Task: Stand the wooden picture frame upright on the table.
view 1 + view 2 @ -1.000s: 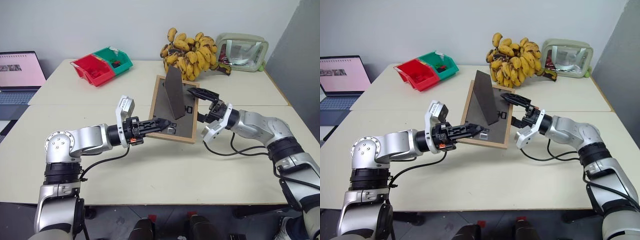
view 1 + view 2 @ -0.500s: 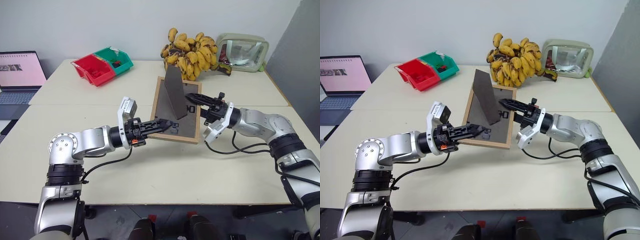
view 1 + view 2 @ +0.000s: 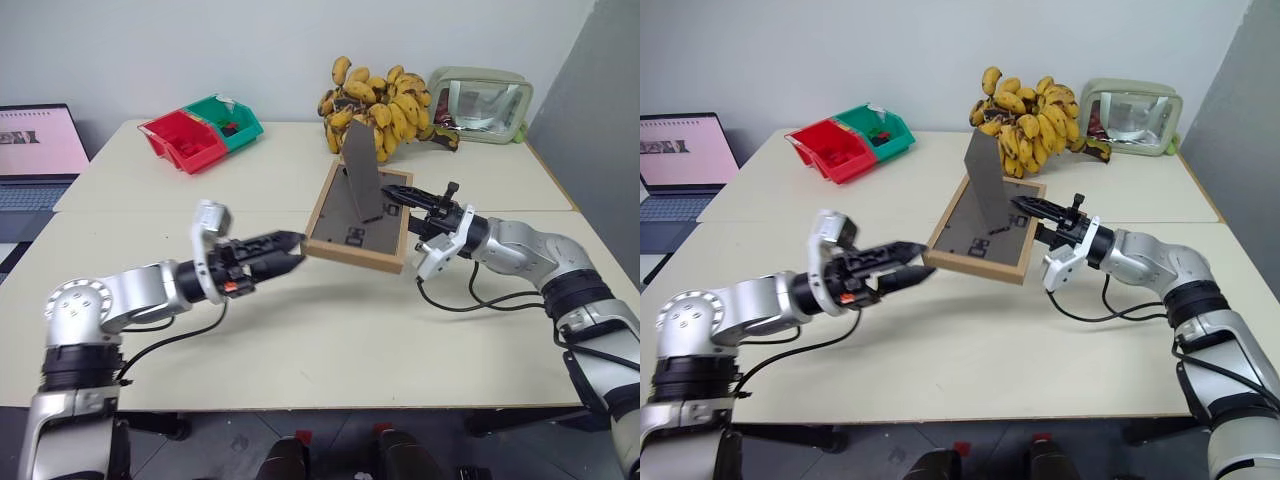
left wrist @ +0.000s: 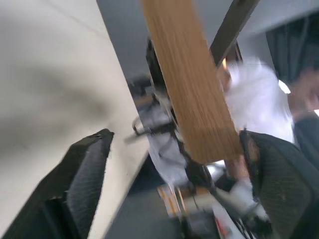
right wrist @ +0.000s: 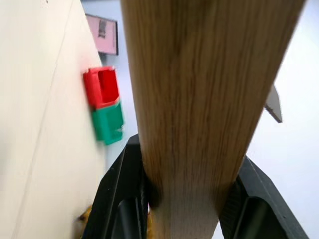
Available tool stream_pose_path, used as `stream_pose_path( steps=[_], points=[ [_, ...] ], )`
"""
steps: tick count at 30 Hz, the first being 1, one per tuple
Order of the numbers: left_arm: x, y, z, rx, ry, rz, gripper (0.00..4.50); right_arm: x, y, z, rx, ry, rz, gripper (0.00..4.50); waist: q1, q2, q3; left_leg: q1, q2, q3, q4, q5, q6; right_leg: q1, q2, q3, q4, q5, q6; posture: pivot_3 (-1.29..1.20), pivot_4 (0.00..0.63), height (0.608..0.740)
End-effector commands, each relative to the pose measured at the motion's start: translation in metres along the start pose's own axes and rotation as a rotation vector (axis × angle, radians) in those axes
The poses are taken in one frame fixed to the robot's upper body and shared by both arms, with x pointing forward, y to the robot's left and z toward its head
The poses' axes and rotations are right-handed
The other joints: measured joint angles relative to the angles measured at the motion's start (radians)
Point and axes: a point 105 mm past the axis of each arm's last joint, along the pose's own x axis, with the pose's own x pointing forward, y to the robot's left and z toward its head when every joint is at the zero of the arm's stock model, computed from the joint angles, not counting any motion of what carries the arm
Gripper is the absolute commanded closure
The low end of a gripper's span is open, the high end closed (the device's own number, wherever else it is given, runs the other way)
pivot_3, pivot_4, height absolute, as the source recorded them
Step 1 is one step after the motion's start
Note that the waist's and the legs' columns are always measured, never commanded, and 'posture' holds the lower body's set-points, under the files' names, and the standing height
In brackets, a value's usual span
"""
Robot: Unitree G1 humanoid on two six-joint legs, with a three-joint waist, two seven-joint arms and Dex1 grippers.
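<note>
Mostly, the wooden picture frame [image 3: 357, 222] shows only its back, picture hidden.

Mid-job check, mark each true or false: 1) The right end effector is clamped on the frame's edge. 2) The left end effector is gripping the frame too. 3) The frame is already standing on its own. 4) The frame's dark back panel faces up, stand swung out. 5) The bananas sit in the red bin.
1) True: the right end effector is shut on the wooden picture frame.
2) False: the left end effector is open, just short of the frame's near corner.
3) False: it is tilted and held off the table by the right end effector.
4) True: the stand sticks up.
5) False: the bananas lie on the table, apart from the red bin.
</note>
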Motion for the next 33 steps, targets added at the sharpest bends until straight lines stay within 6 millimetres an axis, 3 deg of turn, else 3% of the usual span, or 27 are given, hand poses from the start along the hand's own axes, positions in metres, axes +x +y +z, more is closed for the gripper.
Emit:
stream_pose_path(
  steps=[1,4,7,14,19,27,29,33],
  points=[
    [-0.019,-0.006,0.013,0.260,-0.100,0.174,0.00,0.017,-0.015,-0.018,0.279,0.115,-0.109,3.16,-0.007,0.000,0.000,0.001,0.000,0.000,-0.001,-0.001,0.001,0.001,0.000,0.000,0.000,0.000,0.000,0.00,0.150,0.740],
    [-0.016,0.002,0.004,0.566,-0.055,0.383,0.00,0.042,-0.001,-0.030,0.762,0.178,-0.105,3.16,-0.007,0.000,0.000,0.002,0.000,-0.001,-0.001,-0.001,0.002,0.002,-0.001,0.000,0.000,0.000,0.000,0.00,0.150,0.740],
    [-0.010,0.008,-0.012,0.814,0.039,0.464,0.00,0.060,0.022,-0.017,1.168,0.102,0.020,3.16,-0.002,0.001,0.000,0.003,-0.001,-0.001,-0.001,-0.001,0.002,0.003,0.000,0.000,0.000,0.000,-0.001,0.00,0.150,0.740],
    [-0.019,0.018,-0.026,0.998,0.062,0.524,0.00,0.083,0.063,0.005,1.642,0.061,0.209,3.16,0.018,0.002,0.001,0.003,-0.001,0.000,-0.003,-0.001,0.002,0.002,0.003,-0.001,-0.001,0.000,-0.001,0.00,0.150,0.740],
    [-0.021,0.020,-0.040,1.000,0.084,0.524,0.00,0.086,0.103,0.025,1.722,0.105,0.350,3.16,0.014,0.002,0.001,0.003,-0.001,0.001,-0.004,-0.002,0.003,0.002,0.004,0.000,-0.001,0.000,-0.001,0.00,0.150,0.740],
    [-0.025,0.026,-0.042,1.006,0.101,0.544,0.00,0.079,0.129,0.031,1.703,0.184,0.412,3.16,0.010,0.002,0.001,0.004,0.000,0.000,-0.003,-0.002,0.003,0.002,0.006,0.000,0.000,0.000,0.000,0.00,0.150,0.740],
    [-0.027,0.028,-0.039,1.010,0.103,0.548,0.00,0.076,0.132,0.030,1.720,0.195,0.413,2.47,0.010,0.002,0.001,0.004,-0.001,0.001,-0.003,-0.002,0.003,0.003,0.006,0.000,0.000,0.000,0.000,0.00,0.150,0.740],
    [-0.026,0.029,-0.033,1.025,0.092,0.548,0.00,0.069,0.138,0.028,1.702,0.221,0.423,1.65,0.011,0.002,0.001,0.005,0.000,0.000,-0.003,-0.002,0.003,0.003,0.006,0.000,0.000,0.000,0.000,0.00,0.150,0.740]
  ],
)
